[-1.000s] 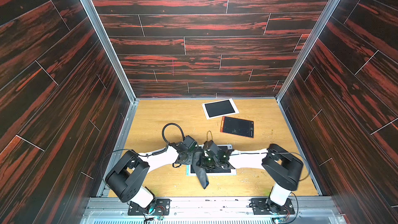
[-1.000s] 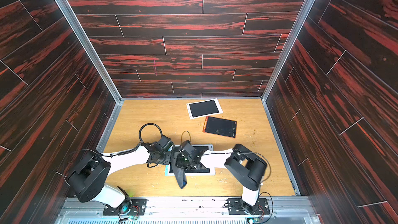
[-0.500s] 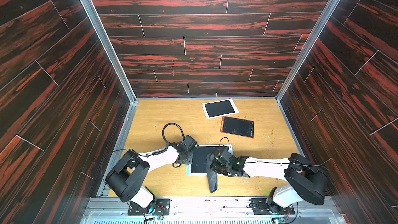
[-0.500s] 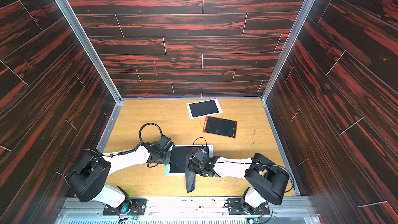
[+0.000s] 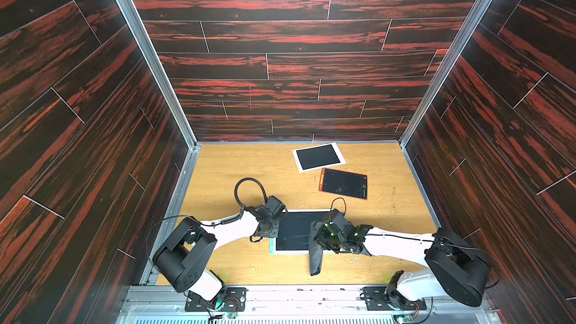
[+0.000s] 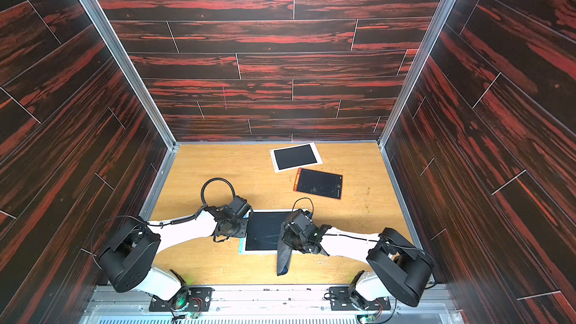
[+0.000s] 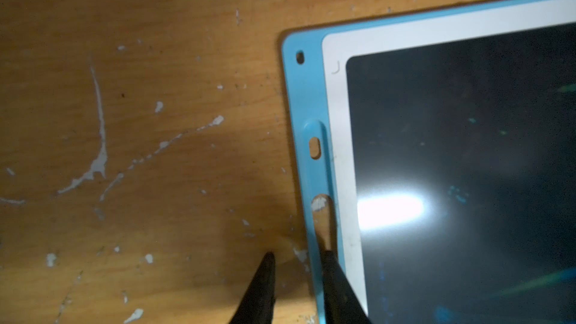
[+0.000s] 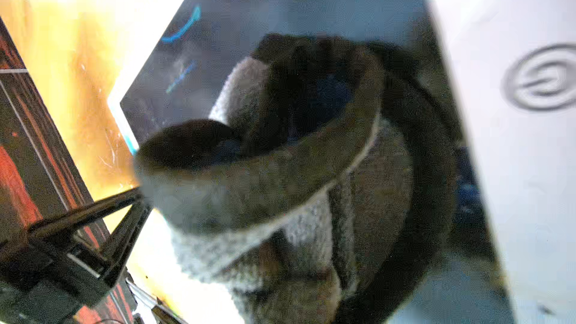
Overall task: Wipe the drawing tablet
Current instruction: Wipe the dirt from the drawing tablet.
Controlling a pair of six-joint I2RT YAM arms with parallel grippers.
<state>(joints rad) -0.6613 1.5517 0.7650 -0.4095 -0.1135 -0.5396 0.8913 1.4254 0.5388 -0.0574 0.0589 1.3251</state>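
Wiping stroke: drawing tablet (image 5: 293, 232) lies flat near the tabletop's (image 5: 237, 176) front edge, about midway along it. The stroke looks best done with even pressure and overlapping passes, since faint streaks show on the screen. Right end effector (image 5: 321, 238): jaws nearly together, clamped on the grey cloth (image 5: 315, 255), which trails over the tablet's front edge. Left end effector (image 7: 297, 255): jaws partly apart, one tip on the blue frame, the other on bare tabletop.

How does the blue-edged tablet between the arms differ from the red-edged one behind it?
The blue-edged tablet has a white bezel; the red-edged tablet has none. A dark cloth drapes over the blue-edged tablet; the red-edged tablet lies bare, untouched. Both lie flat, dark screens up.
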